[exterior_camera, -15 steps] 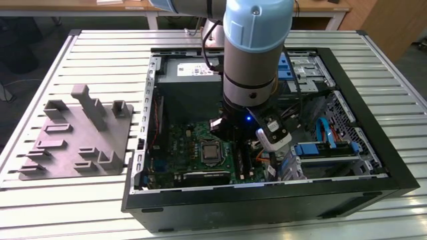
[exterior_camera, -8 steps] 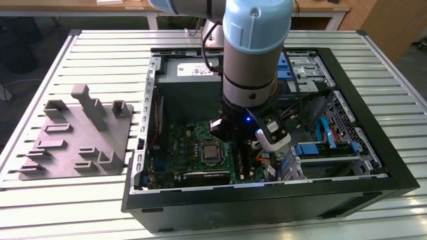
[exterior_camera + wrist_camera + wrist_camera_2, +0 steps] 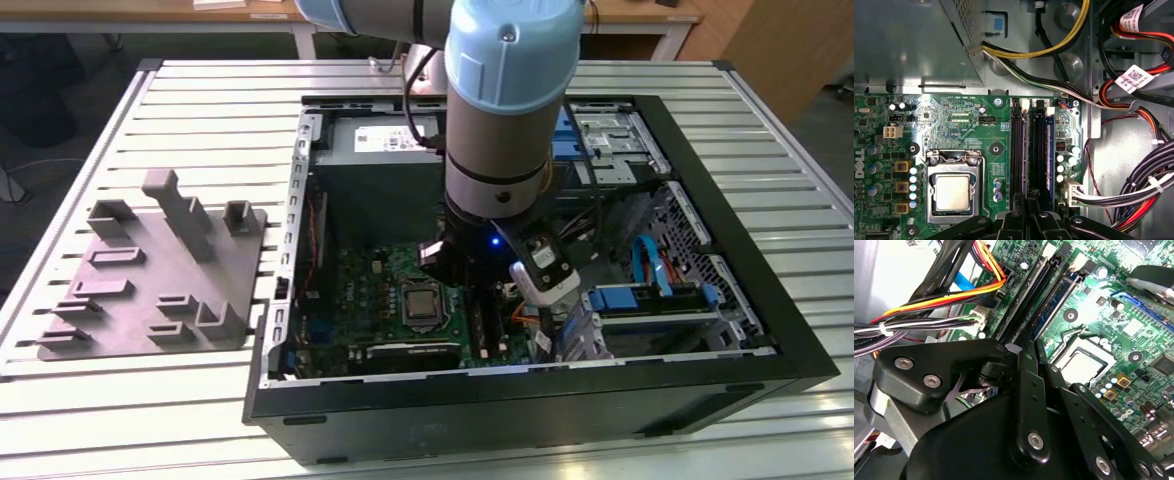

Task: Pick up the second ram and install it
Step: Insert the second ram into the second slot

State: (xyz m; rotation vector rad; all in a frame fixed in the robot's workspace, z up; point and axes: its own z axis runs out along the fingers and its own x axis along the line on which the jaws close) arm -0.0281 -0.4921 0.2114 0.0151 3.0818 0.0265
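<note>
My gripper [image 3: 485,300] is down inside the open computer case [image 3: 747,375], over the memory slots of the green board [image 3: 360,300]. In the second wrist view its black fingers [image 3: 1024,385] come together on the near end of the second ram [image 3: 1028,305], a long dark stick standing on edge along the slot row. In the first wrist view the second ram [image 3: 1037,150] runs away from the gripper [image 3: 1029,217], between a black slot [image 3: 1017,150] and a blue slot [image 3: 1050,150]. Whether the stick is fully seated cannot be seen.
Bundles of black, orange and yellow cables [image 3: 1149,185] lie close beside the slots. The processor socket [image 3: 951,192] is on their other side. A grey holder block [image 3: 154,275] stands on the slatted table at the exterior view's left. Drive cages [image 3: 654,295] fill the case's right side.
</note>
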